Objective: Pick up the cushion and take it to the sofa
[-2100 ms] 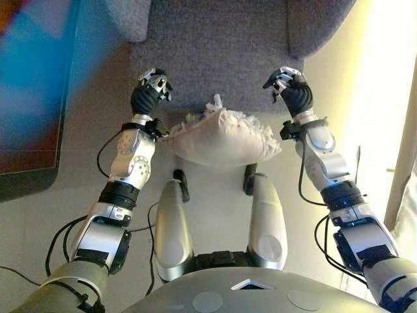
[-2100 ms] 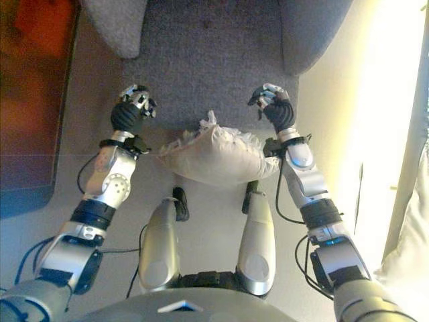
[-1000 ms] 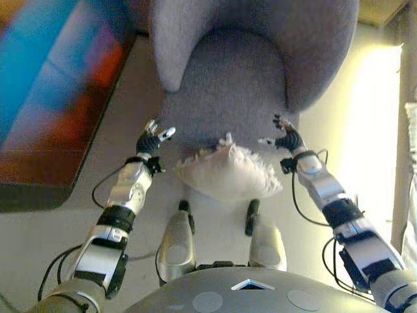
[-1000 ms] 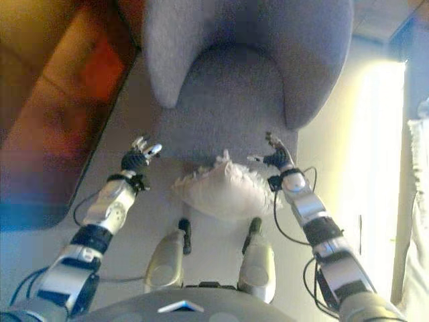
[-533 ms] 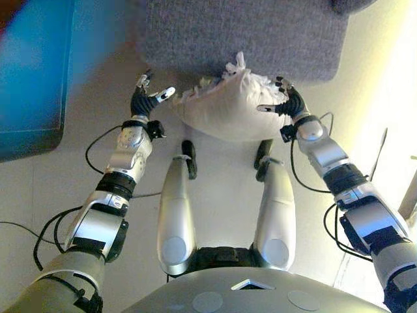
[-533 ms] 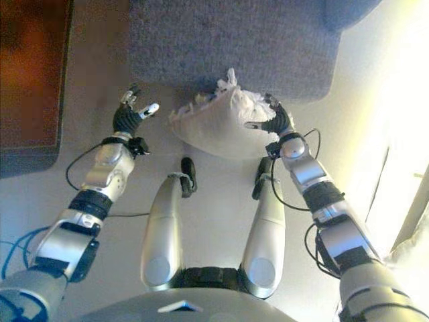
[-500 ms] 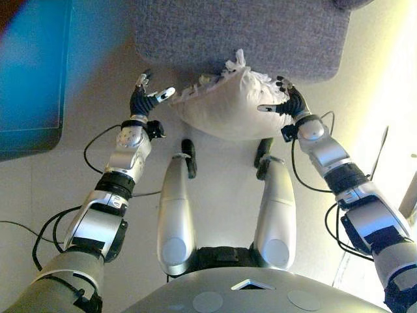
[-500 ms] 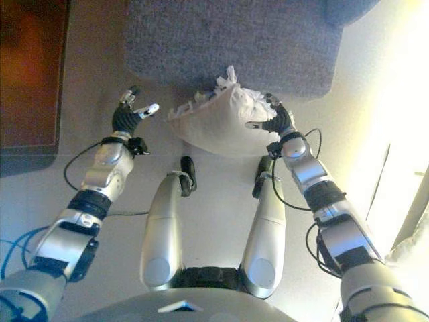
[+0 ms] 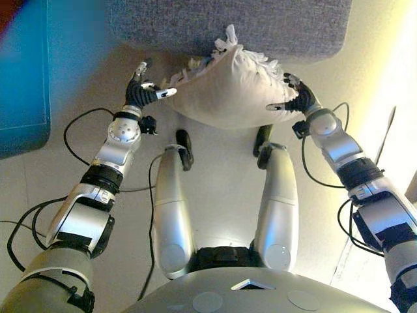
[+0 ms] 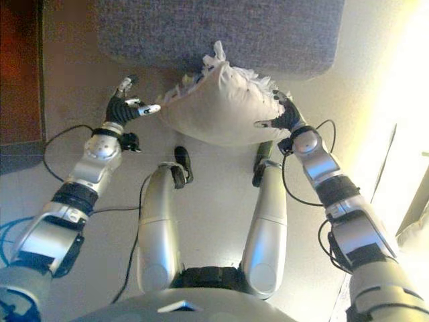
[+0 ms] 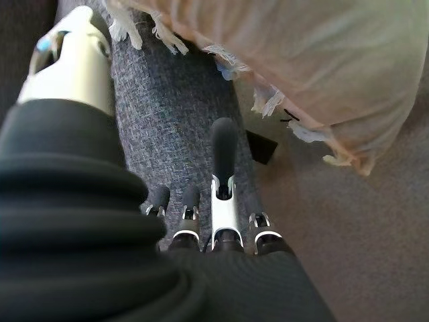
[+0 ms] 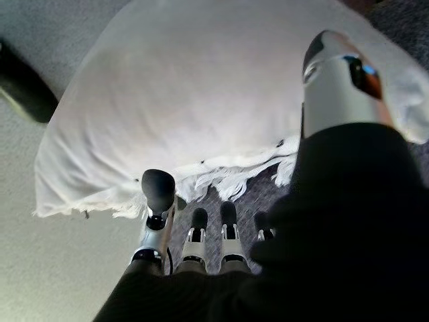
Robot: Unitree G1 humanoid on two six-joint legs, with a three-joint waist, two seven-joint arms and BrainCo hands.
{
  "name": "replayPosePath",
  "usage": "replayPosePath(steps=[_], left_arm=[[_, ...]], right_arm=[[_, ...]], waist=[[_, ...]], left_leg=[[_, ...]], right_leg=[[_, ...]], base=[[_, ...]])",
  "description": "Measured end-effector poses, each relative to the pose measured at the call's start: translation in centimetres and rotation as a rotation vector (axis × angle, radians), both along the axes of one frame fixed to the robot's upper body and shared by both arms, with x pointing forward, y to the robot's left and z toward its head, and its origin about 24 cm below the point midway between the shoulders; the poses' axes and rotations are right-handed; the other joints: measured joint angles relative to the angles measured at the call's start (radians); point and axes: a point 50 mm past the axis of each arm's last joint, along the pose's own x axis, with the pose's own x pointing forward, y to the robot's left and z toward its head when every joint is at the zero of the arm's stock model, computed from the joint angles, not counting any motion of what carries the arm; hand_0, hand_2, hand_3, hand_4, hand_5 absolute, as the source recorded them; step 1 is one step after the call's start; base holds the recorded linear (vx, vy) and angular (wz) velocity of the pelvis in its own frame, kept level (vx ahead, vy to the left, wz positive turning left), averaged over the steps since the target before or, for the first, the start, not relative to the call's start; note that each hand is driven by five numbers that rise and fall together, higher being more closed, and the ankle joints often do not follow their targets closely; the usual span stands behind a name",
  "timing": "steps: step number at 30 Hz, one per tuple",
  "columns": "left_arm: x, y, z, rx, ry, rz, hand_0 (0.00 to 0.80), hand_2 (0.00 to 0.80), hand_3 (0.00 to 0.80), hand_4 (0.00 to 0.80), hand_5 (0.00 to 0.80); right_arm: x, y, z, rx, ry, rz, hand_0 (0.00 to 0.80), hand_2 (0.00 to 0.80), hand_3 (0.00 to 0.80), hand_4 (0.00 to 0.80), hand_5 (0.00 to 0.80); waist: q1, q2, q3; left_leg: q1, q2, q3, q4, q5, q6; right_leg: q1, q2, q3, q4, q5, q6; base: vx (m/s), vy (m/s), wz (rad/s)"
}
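Left hand fingers spread, thumb close to the cream fringed fabric cushion's near corner. Right hand fingers also open, at the opposite end. Cushion lies between both hands, long axis hand to hand, leaning on the grey woven sofa front edge, above the floor. Nothing blocks; next probably squeeze inward.

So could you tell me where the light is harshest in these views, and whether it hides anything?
Eye views: strong glare washes out the floor on the robot's right, while the cushion stays readable. Right wrist view: the cushion is brightly lit. Left wrist view: dimmer, with the sofa fabric in shade under the cushion.
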Motion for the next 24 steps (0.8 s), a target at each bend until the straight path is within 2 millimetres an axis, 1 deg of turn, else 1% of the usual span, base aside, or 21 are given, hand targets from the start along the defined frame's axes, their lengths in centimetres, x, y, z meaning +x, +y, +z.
replayPosePath(steps=[5,9,13,15,19,21,24], left_arm=[[0.2,-0.2,0.5,0.012,-0.018,-0.007,0.0,0.0,0.0,0.0,0.0],[0.4,-0.8,0.9,0.217,-0.043,-0.029,0.0,0.0,0.0,0.0,0.0],[1.3,-1.6,2.6,0.461,-0.095,-0.055,0.0,0.0,0.0,0.0,0.0],[1.9,-1.9,3.7,0.529,-0.119,-0.043,0.0,0.0,0.0,0.0,0.0],[2.8,-2.1,5.5,0.641,-0.15,-0.023,0.0,0.0,0.0,0.0,0.0],[3.1,-2.3,5.8,0.677,-0.147,-0.023,0.0,0.0,0.0,0.0,0.0],[3.5,-2.2,6.4,0.688,-0.143,-0.01,0.0,0.0,0.0,0.0,0.0]], right_arm=[[0.5,0.4,1.3,-0.082,-0.053,0.01,0.0,0.0,0.0,0.0,0.0],[1.3,0.8,2.9,-0.13,-0.088,0.011,0.0,0.0,0.0,0.0,0.0],[2.3,1.0,4.6,-0.18,-0.111,-0.003,0.0,0.0,0.0,0.0,0.0],[2.7,1.1,5.2,-0.201,-0.117,-0.011,0.0,0.0,0.0,0.0,0.0],[3.2,1.5,6.1,-0.252,-0.124,-0.005,0.0,0.0,0.0,0.0,0.0],[3.5,1.4,6.5,-0.267,-0.118,-0.017,0.0,0.0,0.0,0.0,0.0],[3.8,1.3,7.0,-0.299,-0.118,-0.022,0.0,0.0,0.0,0.0,0.0]], waist=[[-0.002,0.005,0.003],[-0.001,0.009,0.005],[-0.001,0.019,0.01],[-0.001,0.025,0.013],[-0.001,0.03,0.015],[-0.001,0.037,0.019],[-0.002,0.038,0.02]], left_leg=[[0.0,-0.001,0.003,-0.004,-0.002,-0.003],[-0.005,-0.003,0.004,0.001,-0.004,-0.006],[-0.005,-0.003,0.005,0.001,-0.003,-0.006],[-0.006,-0.005,0.01,0.001,-0.004,-0.006],[-0.02,-0.008,0.014,0.002,0.0,-0.011],[-0.019,-0.009,0.015,0.005,-0.001,-0.01],[-0.019,-0.009,0.016,0.005,-0.001,-0.011]], right_leg=[[-0.007,0.001,0.004,0.002,0.0,-0.001],[-0.019,0.0,0.01,0.021,-0.008,-0.006],[-0.02,0.0,0.013,0.023,-0.009,-0.006],[-0.026,0.0,0.019,0.023,-0.008,-0.005],[-0.044,0.0,0.022,0.029,-0.008,-0.005],[-0.046,-0.001,0.024,0.037,-0.01,-0.004],[-0.05,0.0,0.025,0.041,-0.011,-0.006]], base=[[0.0,0.0,0.0],[0.009,0.013,0.01],[-0.002,0.053,0.0],[-0.006,0.051,-0.02],[-0.003,0.019,-0.01],[0.0,0.0,0.0],[0.0,0.0,0.0]])
